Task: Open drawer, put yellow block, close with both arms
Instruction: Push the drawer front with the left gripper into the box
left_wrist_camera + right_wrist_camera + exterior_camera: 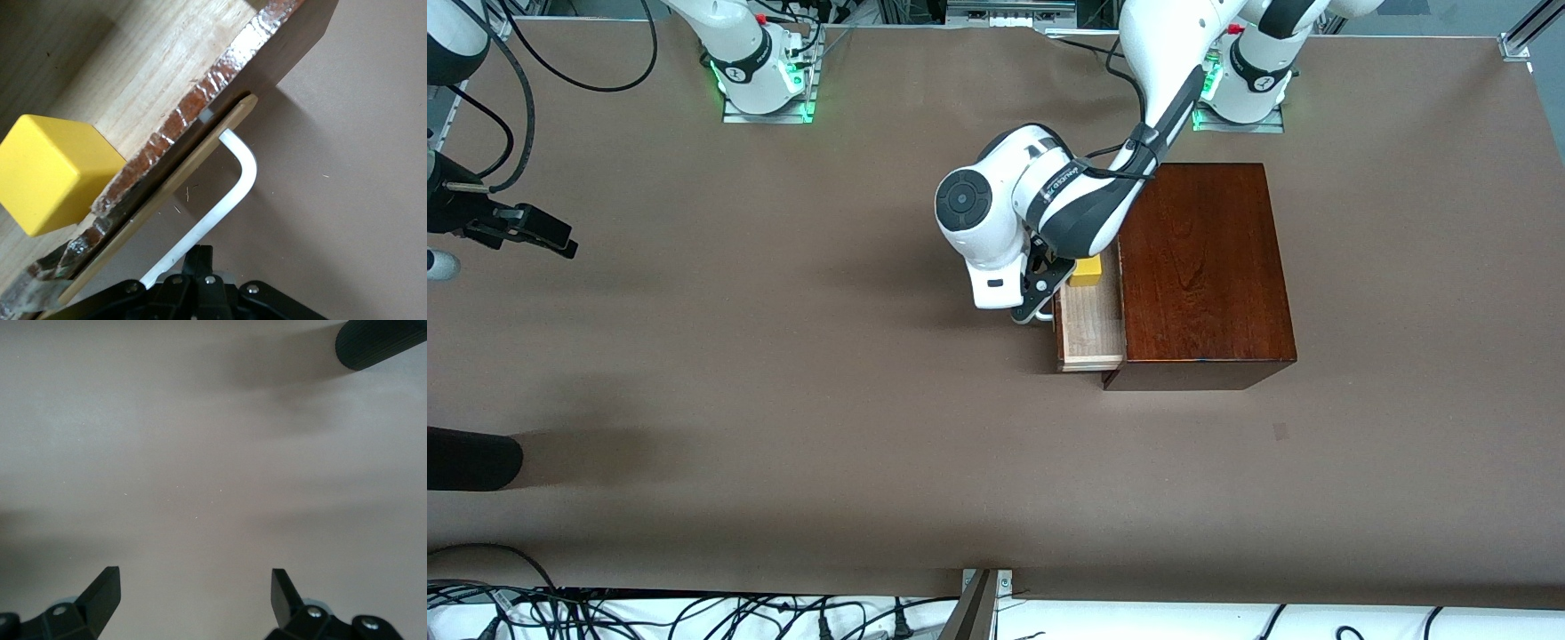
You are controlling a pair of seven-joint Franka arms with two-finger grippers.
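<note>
The drawer (1089, 324) of pale wood stands partly pulled out of the mahogany box (1200, 267), toward the right arm's end of the table. The yellow block (1086, 270) lies in the drawer at the end farther from the front camera; it also shows in the left wrist view (53, 173). My left gripper (1037, 304) is shut and empty, low in front of the drawer. Its fingertips (203, 257) rest against the outer side of the white handle (240, 173). My right gripper (560, 242) is open and empty (193, 577) over bare table at the right arm's end, and that arm waits.
A black ribbed cylinder (471, 458) reaches in at the table edge on the right arm's end, nearer to the front camera than my right gripper; it shows in the right wrist view (380, 343). Brown table (783, 400) surrounds the box.
</note>
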